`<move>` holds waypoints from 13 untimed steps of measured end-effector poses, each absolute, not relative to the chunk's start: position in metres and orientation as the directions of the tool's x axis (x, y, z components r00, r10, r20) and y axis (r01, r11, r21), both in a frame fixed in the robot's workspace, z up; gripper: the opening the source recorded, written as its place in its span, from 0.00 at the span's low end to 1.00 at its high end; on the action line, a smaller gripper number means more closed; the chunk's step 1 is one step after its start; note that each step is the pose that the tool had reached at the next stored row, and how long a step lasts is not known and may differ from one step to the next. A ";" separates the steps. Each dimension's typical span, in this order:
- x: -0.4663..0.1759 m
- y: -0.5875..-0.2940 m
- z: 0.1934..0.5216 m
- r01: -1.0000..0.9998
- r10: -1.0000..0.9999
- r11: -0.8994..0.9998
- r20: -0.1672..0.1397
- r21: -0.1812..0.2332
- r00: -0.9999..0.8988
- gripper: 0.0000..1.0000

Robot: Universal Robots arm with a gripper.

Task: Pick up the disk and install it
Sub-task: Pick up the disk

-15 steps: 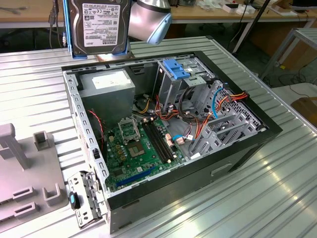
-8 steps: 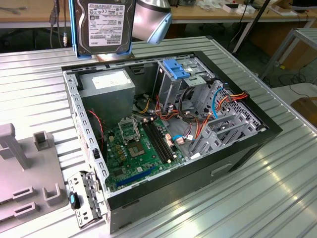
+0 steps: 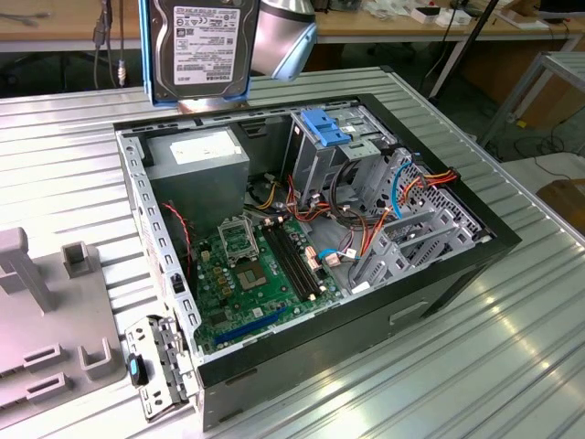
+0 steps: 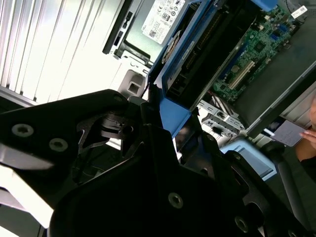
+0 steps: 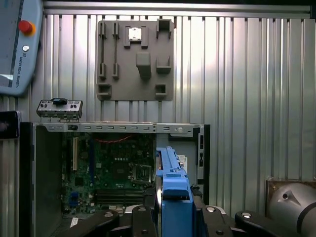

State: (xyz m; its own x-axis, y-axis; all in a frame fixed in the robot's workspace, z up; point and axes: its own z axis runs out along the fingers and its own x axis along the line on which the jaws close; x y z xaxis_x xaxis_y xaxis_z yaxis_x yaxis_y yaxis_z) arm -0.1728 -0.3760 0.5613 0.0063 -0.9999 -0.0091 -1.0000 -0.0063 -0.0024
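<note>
The fingers (image 4: 154,143) are closed tight on the disk (image 3: 199,50). They pinch it by the blue carrier rail along one edge, and in the first wrist view that rail stands on edge between the black jaws of the gripper (image 5: 174,210). The silver joint of the arm (image 3: 285,37) sits just beside the disk.

The disk hangs clear above the computer case (image 3: 457,274), label face towards the exterior camera. It is over the case's rim at the corner that holds the power supply box (image 3: 196,151) and touches nothing but the gripper.

Inside the case, the drive cage with its blue bracket (image 3: 324,126) lies next to the power supply. Coloured cables (image 3: 402,197) loop around the cage, and the motherboard (image 3: 251,274) covers the case floor. Outside the case, a grey fixture tray (image 3: 37,320) and a loose metal bracket (image 3: 155,366) rest on the ribbed table.

The grip looks like the main risk. The hold is on smooth plastic along one edge only, so a jolt could let the heavy disk twist or slide out onto the motherboard. The cage opening is narrow, so a slightly skewed disk could catch the bracket or the case rim. The cables near the cage could also snag a rail.
</note>
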 end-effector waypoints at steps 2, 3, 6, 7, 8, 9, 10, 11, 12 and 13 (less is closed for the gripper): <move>-0.171 -0.376 0.561 -1.000 -1.000 -0.006 -0.009 -0.002 0.006 0.37; -0.170 -0.376 0.561 -1.000 -1.000 -0.006 -0.009 -0.002 0.006 0.37; -0.167 -0.376 0.561 -1.000 -1.000 -0.006 -0.009 -0.002 0.006 0.37; -0.166 -0.376 0.561 -1.000 -1.000 -0.006 -0.009 -0.002 0.006 0.37; -0.165 -0.376 0.561 -1.000 -1.000 -0.006 -0.009 -0.002 0.006 0.37; -0.164 -0.376 0.561 -1.000 -1.000 -0.006 -0.009 -0.002 0.006 0.37; -0.163 -0.376 0.561 -1.000 -1.000 -0.006 -0.009 -0.002 0.006 0.37; -0.162 -0.376 0.561 -1.000 -1.000 -0.006 -0.009 -0.002 0.006 0.37; -0.161 -0.376 0.561 -1.000 -1.000 -0.006 -0.009 -0.002 0.006 0.37; -0.160 -0.376 0.561 -1.000 -1.000 -0.006 -0.009 -0.002 0.006 0.37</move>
